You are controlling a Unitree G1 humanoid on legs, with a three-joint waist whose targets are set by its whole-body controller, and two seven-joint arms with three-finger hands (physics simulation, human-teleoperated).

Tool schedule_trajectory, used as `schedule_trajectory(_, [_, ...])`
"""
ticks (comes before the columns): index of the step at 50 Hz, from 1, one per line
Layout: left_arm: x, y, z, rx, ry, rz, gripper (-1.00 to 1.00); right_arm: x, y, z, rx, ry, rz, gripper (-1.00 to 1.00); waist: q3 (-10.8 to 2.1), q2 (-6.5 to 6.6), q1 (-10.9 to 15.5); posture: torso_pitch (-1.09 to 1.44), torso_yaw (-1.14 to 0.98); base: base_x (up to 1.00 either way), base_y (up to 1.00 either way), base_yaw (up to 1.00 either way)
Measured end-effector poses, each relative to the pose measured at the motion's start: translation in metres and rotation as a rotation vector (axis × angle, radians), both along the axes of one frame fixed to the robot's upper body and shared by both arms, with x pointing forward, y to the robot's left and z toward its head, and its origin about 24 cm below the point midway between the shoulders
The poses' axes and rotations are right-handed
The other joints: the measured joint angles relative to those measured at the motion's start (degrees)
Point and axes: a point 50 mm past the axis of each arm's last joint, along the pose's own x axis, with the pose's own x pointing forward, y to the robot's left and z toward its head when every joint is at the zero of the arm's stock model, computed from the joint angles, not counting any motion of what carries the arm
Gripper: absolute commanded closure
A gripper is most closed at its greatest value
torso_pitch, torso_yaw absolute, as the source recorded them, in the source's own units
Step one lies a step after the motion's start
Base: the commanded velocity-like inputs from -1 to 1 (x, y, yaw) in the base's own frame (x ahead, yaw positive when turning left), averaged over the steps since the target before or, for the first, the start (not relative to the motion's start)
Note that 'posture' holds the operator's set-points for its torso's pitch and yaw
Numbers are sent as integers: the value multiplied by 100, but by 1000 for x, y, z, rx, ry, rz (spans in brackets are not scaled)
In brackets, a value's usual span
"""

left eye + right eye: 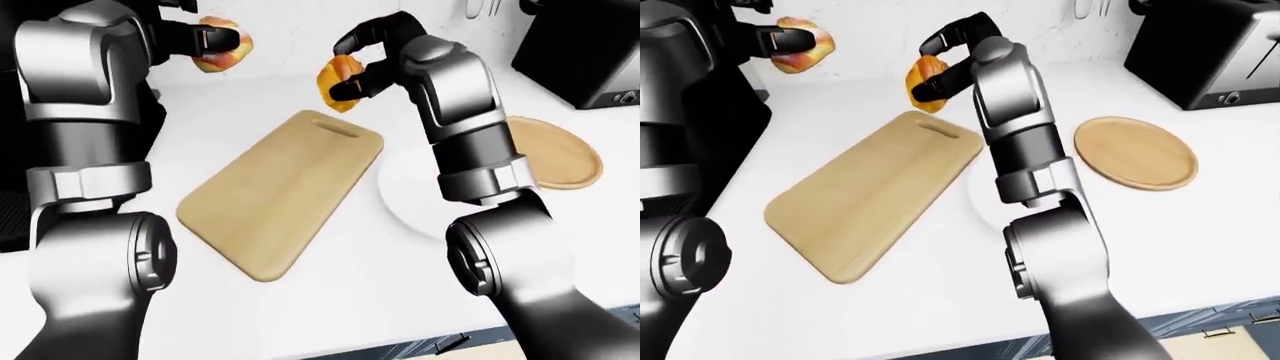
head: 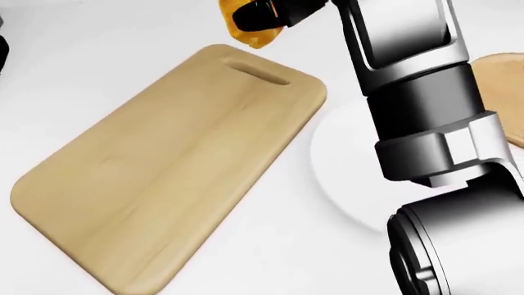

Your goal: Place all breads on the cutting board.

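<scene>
My right hand grips a bread roll above the cutting board's far end; my left hand clutches a fruit, far left. Next: lower both onto the bare board.

Bright, even, shadowless render; white counter nearly overexposed, edges soft, no blur.
</scene>
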Motion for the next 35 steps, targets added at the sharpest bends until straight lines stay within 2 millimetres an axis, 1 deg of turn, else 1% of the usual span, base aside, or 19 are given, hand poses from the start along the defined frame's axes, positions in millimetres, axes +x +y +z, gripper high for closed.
schedule_trajectory(7, [-2, 1, 1, -4, -5, -1, 100, 1, 10, -10, -71, 8, 36, 100, 7, 26, -35, 0, 0, 0, 0, 0])
schedule_trajectory(16, [-2, 1, 0, -6, -6, -2, 100, -11, 31, -8, -183, -17, 139, 100, 11, 3, -54, 0, 0, 0, 0, 0])
schedule_trajectory(21, [-2, 1, 0, -9, -5, 2, 100, -14, 35, -15, -260, -13, 172, 100, 25, 6, -47, 0, 0, 0, 0, 0])
schedule_trajectory(28, [-3, 2, 2, -8, -14, -1, 100, -9, 38, -31, -371, 11, 191, 100, 16, 56, -55, 0, 0, 0, 0, 0])
schedule_trajectory(35, [-1, -1, 1, -6, -4, -5, 100, -3, 42, -41, -444, 24, 211, 100, 18, 92, -74, 0, 0, 0, 0, 0])
